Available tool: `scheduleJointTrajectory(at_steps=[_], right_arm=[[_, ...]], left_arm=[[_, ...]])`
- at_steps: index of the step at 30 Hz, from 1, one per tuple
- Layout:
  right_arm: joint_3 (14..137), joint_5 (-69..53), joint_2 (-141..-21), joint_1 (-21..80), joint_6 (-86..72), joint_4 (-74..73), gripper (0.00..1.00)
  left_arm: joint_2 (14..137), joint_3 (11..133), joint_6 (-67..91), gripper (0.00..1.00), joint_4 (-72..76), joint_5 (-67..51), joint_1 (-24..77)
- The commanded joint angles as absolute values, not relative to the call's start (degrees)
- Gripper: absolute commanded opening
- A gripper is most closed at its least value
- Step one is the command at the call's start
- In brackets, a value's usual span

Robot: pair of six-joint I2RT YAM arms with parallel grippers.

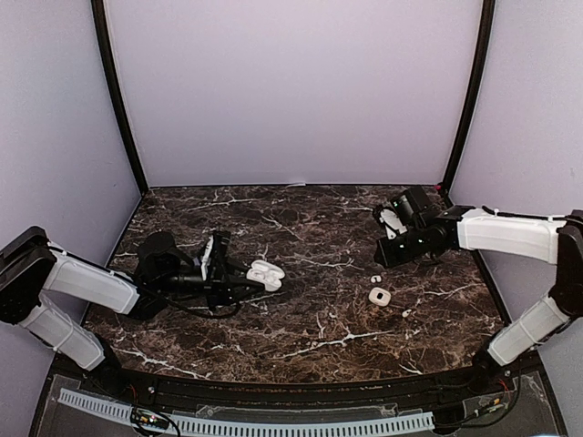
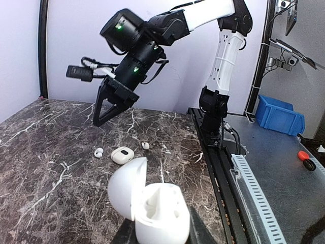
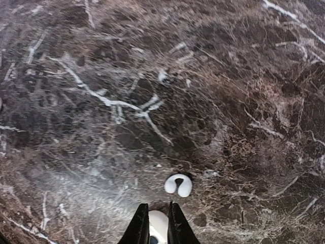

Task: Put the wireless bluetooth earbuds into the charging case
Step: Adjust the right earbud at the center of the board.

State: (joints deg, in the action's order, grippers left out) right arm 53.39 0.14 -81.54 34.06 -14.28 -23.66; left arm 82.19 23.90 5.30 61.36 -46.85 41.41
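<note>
In the top view, the left gripper [image 1: 248,276] is closed on the case [image 1: 268,272] with the lid open, so the sockets are presented and steadied for loading. The right gripper [image 1: 384,259] hangs well apart from it, across the table [image 1: 310,218]. One bud [image 1: 374,279] lies just off its tips, a white piece [image 1: 380,296] lies next beyond, and a second bud [image 1: 405,312] lies farther out. In the left wrist view, the case sits clamped between the left jaws, lid tipped back and cavity open upward. The right jaws point down toward the near bud, clear of the table and almost together. In the right wrist view, the jaws show only a narrow gap. A white lump [image 3: 158,222] fills it, and we cannot tell whether it is gripped or lies beneath. The curved bud rests just ahead of the tips, untouched. We judge this pose to be a pick-up setting over the buds.
</note>
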Motion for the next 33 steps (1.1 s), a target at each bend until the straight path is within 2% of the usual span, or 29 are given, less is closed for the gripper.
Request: scheduleJointTrajectory(at_steps=[1,6,15,33], right_arm=[[58.89,1.76,-89.11,30.55,-14.33,-27.31,0.13],[62.69,4.68,-96.5,29.68,-13.36,-27.65,0.15],[64.78,3.42,-101.36,29.7,-11.25,-27.48,0.15],[59.24,2.35,-98.73,29.79,-11.99,-28.1,0.13]], left_arm=[[81.56,22.83,6.31,0.15,64.46,-44.88,41.06],[81.18,21.25,8.29,0.15,66.42,-43.63,40.87],[82.44,21.42,9.48,0.15,68.0,-44.1,40.78],[83.52,21.32,10.12,0.15,69.15,-45.05,40.79]])
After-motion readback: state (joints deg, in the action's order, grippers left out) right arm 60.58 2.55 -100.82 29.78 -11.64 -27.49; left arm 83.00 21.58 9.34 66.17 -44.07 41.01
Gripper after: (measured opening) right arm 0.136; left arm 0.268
